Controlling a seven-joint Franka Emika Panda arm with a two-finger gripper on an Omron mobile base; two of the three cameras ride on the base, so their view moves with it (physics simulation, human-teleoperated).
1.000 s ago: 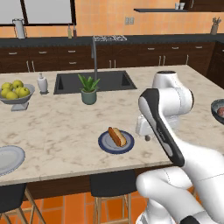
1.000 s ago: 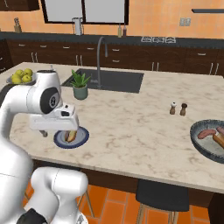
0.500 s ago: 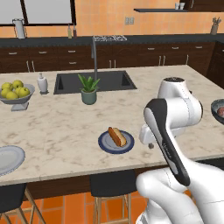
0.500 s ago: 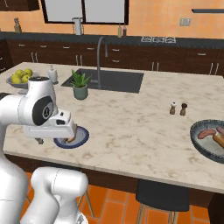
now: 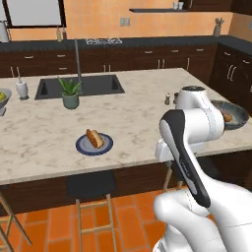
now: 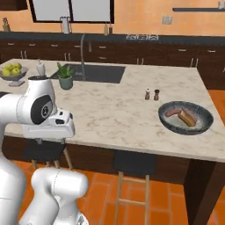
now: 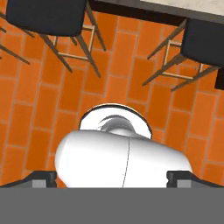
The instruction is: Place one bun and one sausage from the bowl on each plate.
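Note:
A small blue-rimmed plate (image 5: 81, 146) lies near the counter's front edge and carries a bun. The wide dark grey bowl (image 6: 205, 120) sits at the right end of the counter and holds two sausages (image 6: 172, 112) and a bun (image 6: 188, 117). In the left base view the bowl (image 5: 238, 116) is partly hidden behind my arm. My gripper (image 7: 112, 177) is open with nothing between its widely spread fingertips (image 7: 43, 177). It points down at the orange floor in front of the counter, well apart from the plate and the bowl.
Salt and pepper shakers (image 6: 152, 94) stand left of the bowl. A potted plant (image 5: 70, 93) and a sink (image 5: 78, 85) lie further back, with a fruit bowl (image 6: 14, 71) at the far left. Dark stools (image 7: 43, 16) stand under the counter edge.
The whole picture has shifted: the base has driven right, so the bowl looks closer. My hand has drawn back from above the plate and now faces the floor, still open.

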